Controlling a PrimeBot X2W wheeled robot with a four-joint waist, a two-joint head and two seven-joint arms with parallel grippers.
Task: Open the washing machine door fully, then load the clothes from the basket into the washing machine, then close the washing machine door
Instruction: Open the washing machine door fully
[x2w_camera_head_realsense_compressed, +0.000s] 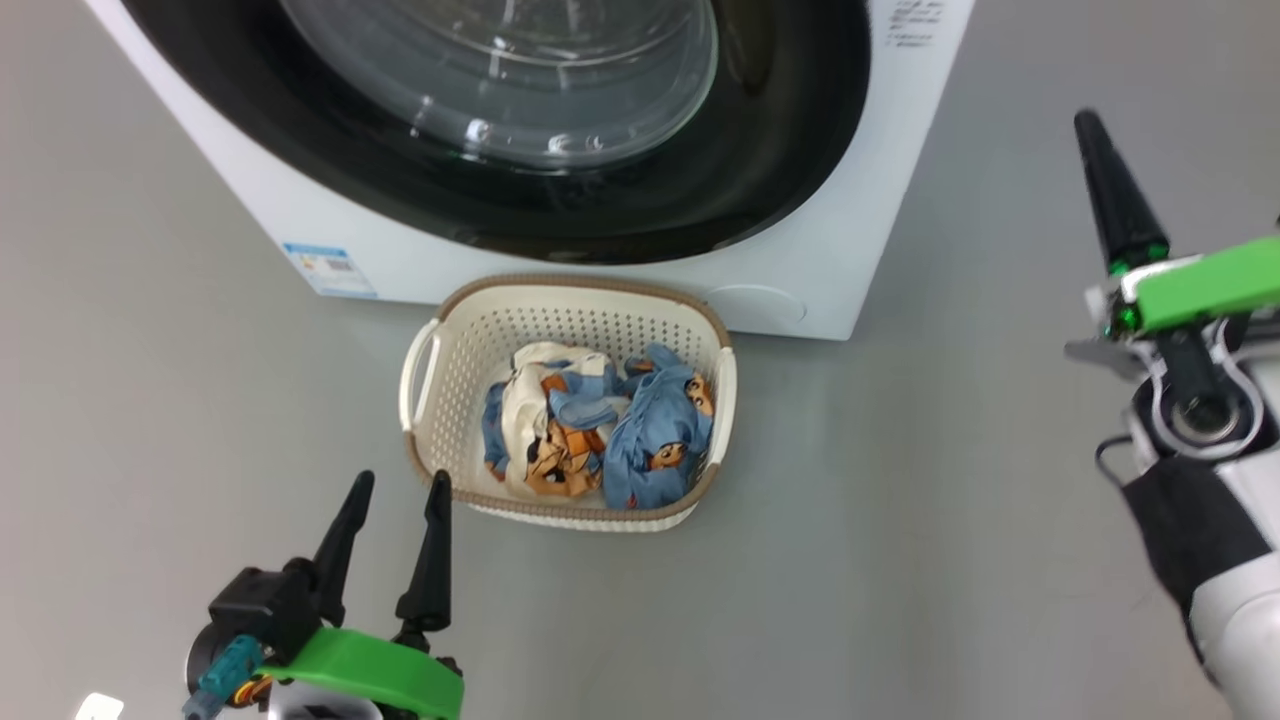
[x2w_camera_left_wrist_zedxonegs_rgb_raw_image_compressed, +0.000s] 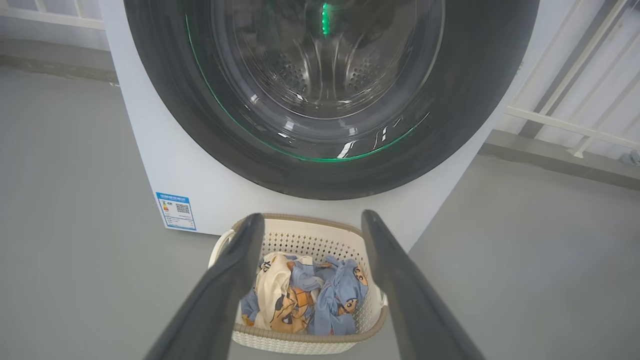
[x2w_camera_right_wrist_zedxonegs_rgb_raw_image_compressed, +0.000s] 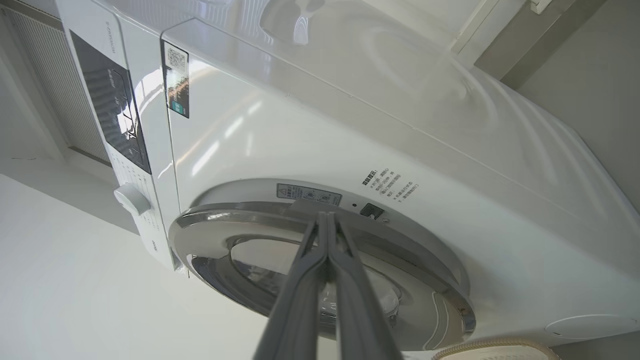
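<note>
Two pincers face the washer (x2w_camera_head_realsense_compressed: 885, 200): the left pincer (x2w_camera_head_realsense_compressed: 402, 484), fingers apart, hovers beside the basket (x2w_camera_head_realsense_compressed: 580, 287) on the floor (x2w_camera_head_realsense_compressed: 150, 400) at the machine's foot, likely readied for the clothes (x2w_camera_head_realsense_compressed: 600, 430) heaped inside; the right pincer (x2w_camera_head_realsense_compressed: 1090, 130), fingers pressed together, points at the door (x2w_camera_head_realsense_compressed: 800, 150), slightly ajar, probably to pry its edge. Right wrist view adds the dial (x2w_camera_right_wrist_zedxonegs_rgb_raw_image_compressed: 131, 199); left wrist view, the drum (x2w_camera_left_wrist_zedxonegs_rgb_raw_image_compressed: 320, 75) behind the door.

The head view looks steeply down, basket (x2w_camera_head_realsense_compressed: 570, 284) at centre and washer (x2w_camera_head_realsense_compressed: 890, 200) at 12 o'clock. The left wrist view sits low and near, facing the door (x2w_camera_left_wrist_zedxonegs_rgb_raw_image_compressed: 165, 100) squarely, sharing basket and door with it. The right wrist view, close and tilted, looks along the washer's front.
</note>
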